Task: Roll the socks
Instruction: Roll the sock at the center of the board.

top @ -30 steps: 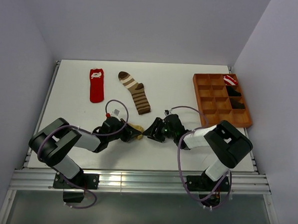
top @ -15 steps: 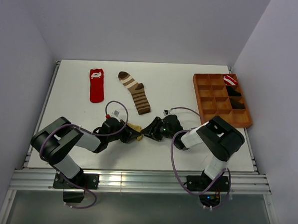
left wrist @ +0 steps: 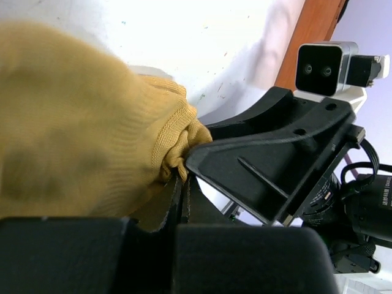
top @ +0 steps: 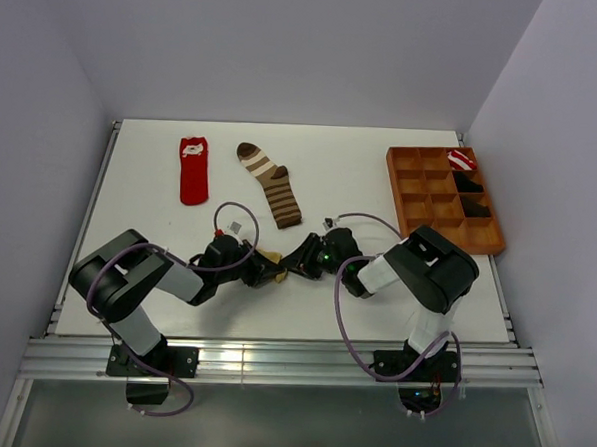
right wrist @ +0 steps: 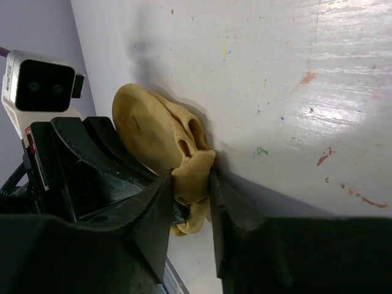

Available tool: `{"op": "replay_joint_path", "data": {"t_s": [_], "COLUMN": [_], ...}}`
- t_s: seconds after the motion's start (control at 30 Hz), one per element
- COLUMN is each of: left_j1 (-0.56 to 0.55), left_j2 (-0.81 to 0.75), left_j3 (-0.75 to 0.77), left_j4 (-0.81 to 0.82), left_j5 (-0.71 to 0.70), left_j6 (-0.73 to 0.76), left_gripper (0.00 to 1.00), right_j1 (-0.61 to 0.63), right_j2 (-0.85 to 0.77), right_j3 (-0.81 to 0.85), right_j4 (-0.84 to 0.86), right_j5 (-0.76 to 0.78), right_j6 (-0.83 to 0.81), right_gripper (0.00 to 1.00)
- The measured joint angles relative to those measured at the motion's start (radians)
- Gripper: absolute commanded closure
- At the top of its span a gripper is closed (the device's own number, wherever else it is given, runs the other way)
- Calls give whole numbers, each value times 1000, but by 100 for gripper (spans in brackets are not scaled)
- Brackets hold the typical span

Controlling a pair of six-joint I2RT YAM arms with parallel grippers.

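Observation:
A bunched mustard-yellow sock [top: 271,255] lies near the table's front, between my two grippers. My left gripper [top: 264,269] is shut, and its tips [left wrist: 184,179] pinch the edge of the yellow sock [left wrist: 73,122]. My right gripper [top: 294,263] faces it from the right. In the right wrist view its jaws [right wrist: 191,177] press on both sides of the sock's cuff [right wrist: 193,168]. A red sock [top: 192,170] with a white mark and a brown-and-tan striped sock [top: 272,184] lie flat at the back left, untouched.
An orange compartment tray [top: 392,174] stands at the back right. It holds a red-and-white rolled bundle [top: 462,159] and black rolled bundles [top: 468,182]. The two grippers stand almost tip to tip. Grey walls enclose the table.
My right gripper has slid left to the yellow sock and its jaws have narrowed onto the cuff. The left gripper has stayed shut and hardly moved.

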Motion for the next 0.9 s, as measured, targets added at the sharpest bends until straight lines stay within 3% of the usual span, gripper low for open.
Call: {"op": "replay_joint_path", "data": {"t_s": [0.1, 0.17, 0.2, 0.37, 0.5, 0.7, 0.9], "left_j1": [0, 0, 0, 0, -8, -145, -385], "left_j2": [5, 7, 7, -5, -106, -295, -325], "left_j3": [0, 0, 0, 36, 98, 222, 273], "left_j4": [0, -3, -6, -82, -258, -539, -620], "left_j5": [9, 15, 16, 13, -55, -381, -704], "left_j6": [0, 1, 6, 71, 173, 383, 608], "left_gripper": [100, 99, 98, 69, 51, 50, 51], "right_j1": [0, 0, 1, 2, 3, 15, 26], "right_j2": [11, 11, 10, -39, -91, -114, -114], "right_j3": [3, 3, 5, 35, 80, 190, 256], "right_j4": [-6, -17, -27, -157, -319, -564, -705], "right_j5": [-2, -2, 0, 34, 75, 137, 158], "right_j6": [-7, -14, -17, -59, -99, -141, -143], "right_gripper": [90, 100, 100, 100, 100, 100, 100]}}
